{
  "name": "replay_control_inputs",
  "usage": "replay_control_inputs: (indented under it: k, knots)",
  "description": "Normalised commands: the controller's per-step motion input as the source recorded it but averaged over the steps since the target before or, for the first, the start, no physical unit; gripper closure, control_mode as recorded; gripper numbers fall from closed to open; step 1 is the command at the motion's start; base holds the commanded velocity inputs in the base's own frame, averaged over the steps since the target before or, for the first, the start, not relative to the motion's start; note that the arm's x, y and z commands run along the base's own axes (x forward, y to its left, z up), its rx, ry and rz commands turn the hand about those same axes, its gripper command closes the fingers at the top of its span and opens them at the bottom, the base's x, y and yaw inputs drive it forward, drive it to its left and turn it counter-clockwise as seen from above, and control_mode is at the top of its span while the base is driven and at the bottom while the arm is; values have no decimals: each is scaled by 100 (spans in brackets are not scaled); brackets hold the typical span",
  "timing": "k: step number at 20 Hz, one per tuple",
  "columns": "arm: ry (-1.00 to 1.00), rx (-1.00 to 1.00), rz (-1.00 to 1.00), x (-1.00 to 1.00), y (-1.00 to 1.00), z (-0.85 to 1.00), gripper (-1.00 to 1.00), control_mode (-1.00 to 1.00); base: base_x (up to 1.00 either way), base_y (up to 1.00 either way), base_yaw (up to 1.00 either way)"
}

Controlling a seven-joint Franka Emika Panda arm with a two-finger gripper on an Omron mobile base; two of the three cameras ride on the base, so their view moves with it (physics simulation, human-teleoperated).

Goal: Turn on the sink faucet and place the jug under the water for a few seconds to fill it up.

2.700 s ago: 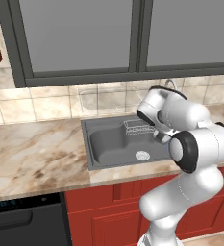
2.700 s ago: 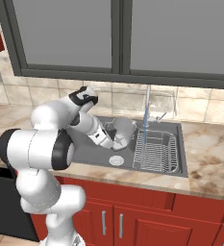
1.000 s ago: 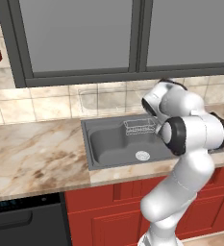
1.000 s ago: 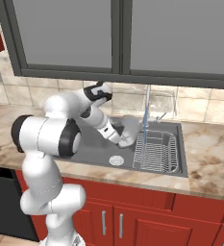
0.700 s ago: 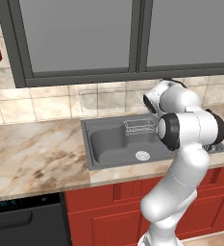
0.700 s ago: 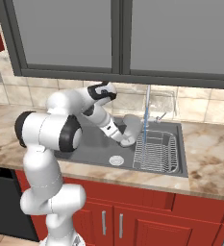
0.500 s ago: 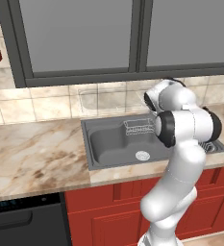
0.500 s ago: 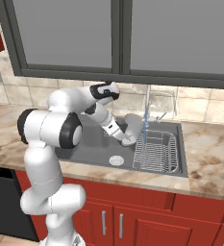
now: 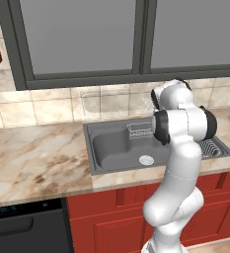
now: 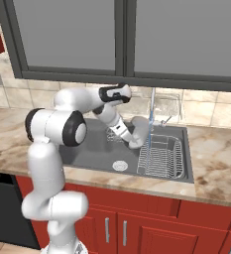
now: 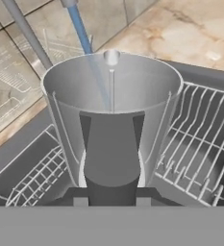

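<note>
My gripper (image 10: 129,135) reaches into the sink (image 10: 94,149) from the left and is shut on the jug (image 10: 138,133). In the hand view the light grey jug (image 11: 112,105) stands upright right ahead, its dark grey handle (image 11: 111,153) clamped between the fingers of my gripper (image 11: 111,193). The water (image 11: 82,30) falls as a thin blue stream from the spout just past the jug, outside it. The chrome sink faucet (image 10: 153,97) rises behind the basin, and the water (image 10: 150,124) runs down beside the jug. In the left base view my own arm hides the hand.
A wire rack (image 10: 161,158) lies in the right part of the sink, another small rack (image 9: 139,131) at the back. The round drain (image 10: 119,165) sits mid-basin. Marble counter (image 9: 32,163) runs on both sides, tiled wall and window behind.
My hand has carried the jug a little to the right and up, bringing it against the water stream. The arm's upper links swung right with it.
</note>
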Motion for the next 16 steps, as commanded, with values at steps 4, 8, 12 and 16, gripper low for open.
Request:
replay_control_inputs:
  k: [4, 8, 12, 16]
  knots:
    - [4, 0, 0, 25, -8, 0, 100, -100, 0, 0, 0]
    - [4, 0, 0, 37, -1, 0, 100, -100, 0, 0, 0]
    - [4, 0, 0, 44, -1, 0, 100, -100, 0, 0, 0]
    - [4, 0, 0, 39, -4, 0, 100, -100, 0, 0, 0]
